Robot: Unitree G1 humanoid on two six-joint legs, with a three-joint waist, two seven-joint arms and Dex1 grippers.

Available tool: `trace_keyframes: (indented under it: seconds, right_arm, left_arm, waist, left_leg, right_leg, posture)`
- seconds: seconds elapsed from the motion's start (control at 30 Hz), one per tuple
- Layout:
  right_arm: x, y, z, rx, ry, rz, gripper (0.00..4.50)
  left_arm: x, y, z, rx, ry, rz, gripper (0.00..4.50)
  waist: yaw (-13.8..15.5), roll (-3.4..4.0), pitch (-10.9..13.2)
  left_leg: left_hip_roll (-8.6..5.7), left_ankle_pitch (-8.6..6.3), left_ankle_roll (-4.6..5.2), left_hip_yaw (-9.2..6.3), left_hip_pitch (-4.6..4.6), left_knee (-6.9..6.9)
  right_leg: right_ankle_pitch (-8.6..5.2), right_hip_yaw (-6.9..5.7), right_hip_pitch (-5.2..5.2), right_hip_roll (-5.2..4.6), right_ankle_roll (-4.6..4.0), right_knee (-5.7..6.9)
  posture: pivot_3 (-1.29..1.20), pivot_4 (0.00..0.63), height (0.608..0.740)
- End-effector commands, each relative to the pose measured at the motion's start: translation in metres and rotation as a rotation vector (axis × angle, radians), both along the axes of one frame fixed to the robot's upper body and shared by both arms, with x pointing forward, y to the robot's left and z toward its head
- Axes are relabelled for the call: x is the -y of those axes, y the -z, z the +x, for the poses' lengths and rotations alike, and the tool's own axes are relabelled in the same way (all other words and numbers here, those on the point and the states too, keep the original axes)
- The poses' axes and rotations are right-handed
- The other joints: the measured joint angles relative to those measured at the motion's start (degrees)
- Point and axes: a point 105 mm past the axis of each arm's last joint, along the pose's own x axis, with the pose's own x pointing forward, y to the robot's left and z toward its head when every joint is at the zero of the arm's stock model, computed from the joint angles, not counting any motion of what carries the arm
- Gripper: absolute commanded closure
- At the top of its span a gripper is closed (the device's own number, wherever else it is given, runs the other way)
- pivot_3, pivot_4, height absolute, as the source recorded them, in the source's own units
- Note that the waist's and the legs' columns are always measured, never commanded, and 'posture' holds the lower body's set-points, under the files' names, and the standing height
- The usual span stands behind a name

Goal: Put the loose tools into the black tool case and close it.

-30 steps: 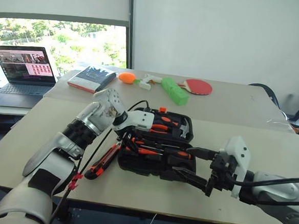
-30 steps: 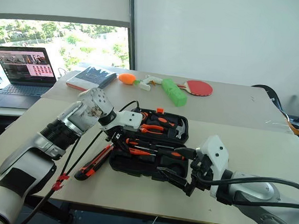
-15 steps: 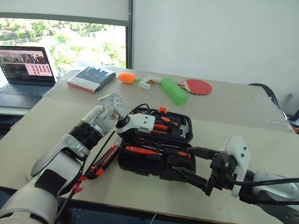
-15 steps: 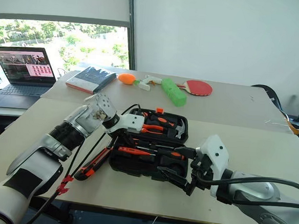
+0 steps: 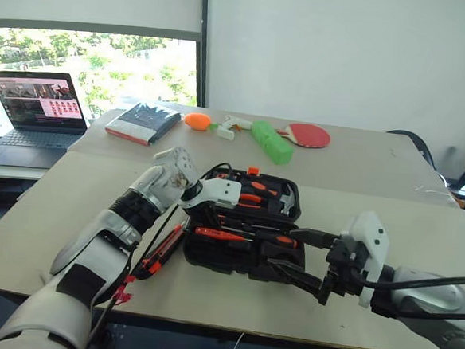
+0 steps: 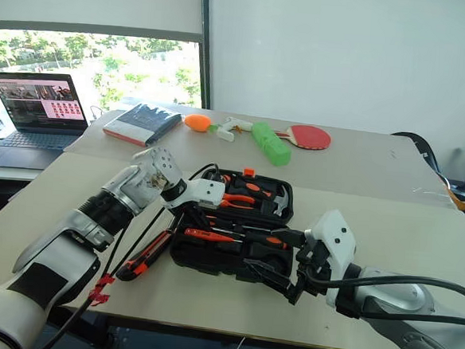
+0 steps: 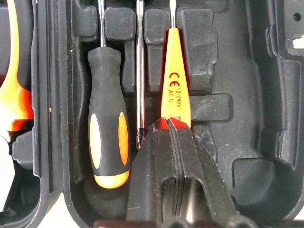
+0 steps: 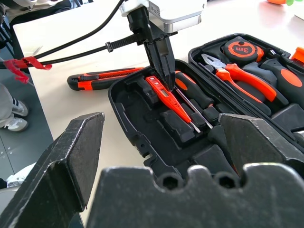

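A knife (image 5: 160,250) lies on the bench (image 5: 71,203) just left of the open case (image 5: 246,259). The left pincer (image 7: 170,124) is shut empty with its tips on top of the orange tester (image 7: 175,80), apparently seated in its slot beside a screwdriver (image 7: 108,142). The right pincer (image 5: 300,259) hovers released at the case's right edge.

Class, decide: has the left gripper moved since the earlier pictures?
Yes. The left gripper has dropped toward the black tool case, now shut empty on top of the orange tester.
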Motion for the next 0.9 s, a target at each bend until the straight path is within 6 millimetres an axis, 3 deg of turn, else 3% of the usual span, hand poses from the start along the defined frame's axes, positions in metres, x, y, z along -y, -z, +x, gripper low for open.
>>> trace_keyframes:
  seconds: [0.03, 0.9]
  right_arm:
    - [-0.001, -0.010, 0.001, 0.054, 0.002, 0.012, 0.00]
    - [0.002, -0.010, 0.003, 0.049, 0.021, 0.027, 0.00]
  left_arm:
    - [0.004, -0.005, -0.003, 0.036, 0.044, 0.012, 4.48]
    - [-0.006, 0.029, -0.007, 0.037, 0.055, 0.094, 4.48]
  waist:
    - [0.01, 0.00, 0.00]
    - [0.11, 0.15, -0.10]
  left_leg:
    - [0.00, 0.00, 0.00, 0.00, 0.00, 0.00]
    - [-0.01, 0.00, 0.00, 0.01, 0.43, -0.02]
  right_leg:
    - [0.00, 0.00, 0.00, 0.00, 0.00, 0.00]
    - [-0.01, 0.01, 0.48, 0.00, 0.02, -0.05]
  posture:
    - [0.00, 0.150, 0.736]
    - [0.00, 0.150, 0.736]
